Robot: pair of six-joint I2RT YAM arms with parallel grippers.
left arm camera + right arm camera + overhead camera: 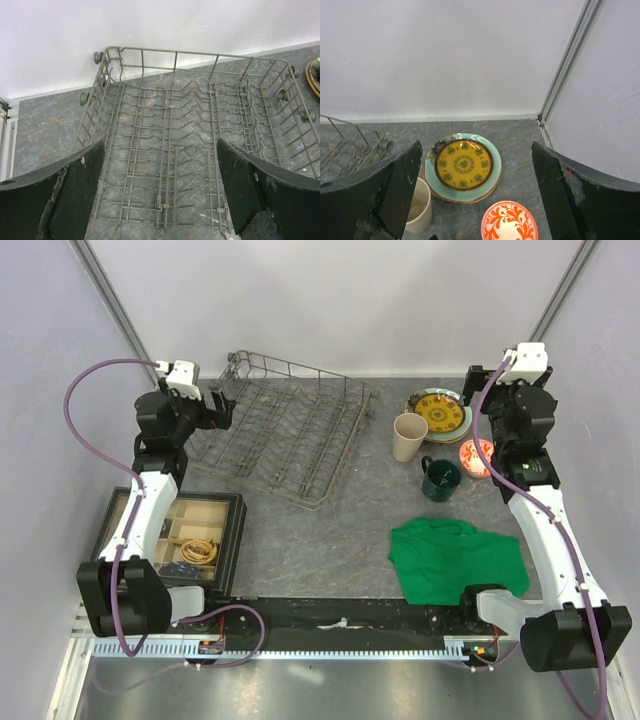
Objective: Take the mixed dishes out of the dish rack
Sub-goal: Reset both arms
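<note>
Left wrist / left gripper: fingers spread wide, clamped on nothing, above the rack's near end.
Left wrist / dish rack: on the table, filling 12 o'clock, tines upright.
Right wrist / right gripper: fingers wide apart, touching no dish.
Right wrist / plates: yellow-patterned plate on top of pale mint-green plate, 12 o'clock, seen between the fingers.
Right wrist / small red-and-white bowl: 5 o'clock of the plates, just beside.
Right wrist / tall beige cup: 8 o'clock of the plates, partly behind the left finger.
Top / dish rack: 11 o'clock of the table; dishes grouped on the table at 2 o'clock, apart from it.
Top / dark green mug: 5 o'clock of the cup, near.
Top / green cloth: 5 o'clock of the table.
Top / black-framed compartment tray: 8 o'clock.
</note>
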